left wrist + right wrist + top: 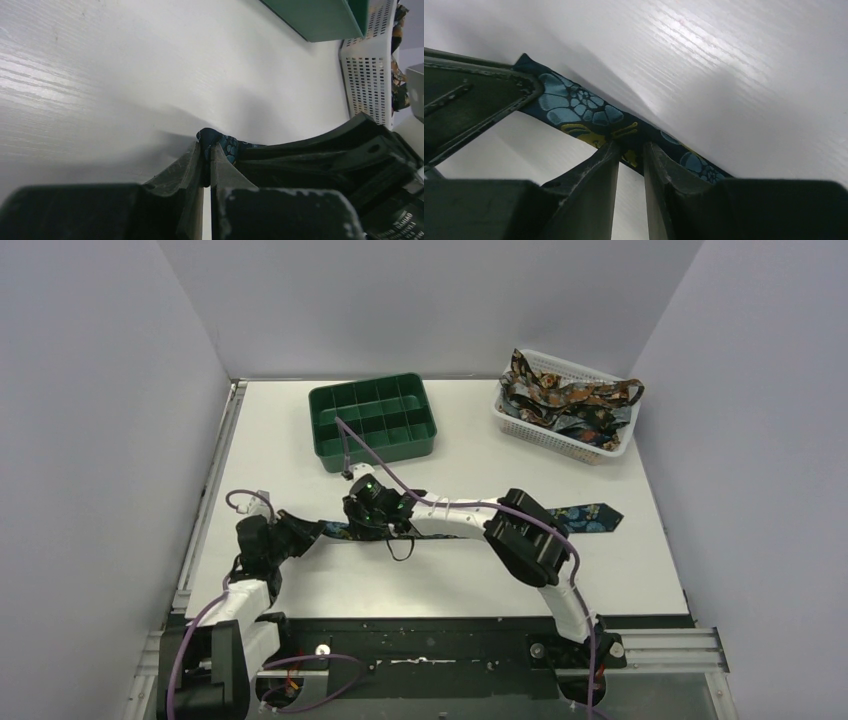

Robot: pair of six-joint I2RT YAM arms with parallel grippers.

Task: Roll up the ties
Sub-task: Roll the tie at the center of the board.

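Note:
One dark tie (590,518) with blue and yellow pattern lies stretched across the table's near middle, its wide end at the right. My left gripper (305,533) is shut on the tie's narrow end (220,142), low over the table. My right gripper (368,520) is closing on the tie's edge (589,117) a little to the right of the left gripper; the strip runs across its fingertips. Several more ties (560,400) are piled in the white basket.
A green compartment tray (372,420) stands at the back middle. A white mesh basket (600,450) stands at the back right; it also shows in the left wrist view (367,80). The right arm's forearm (460,518) lies over the tie's middle.

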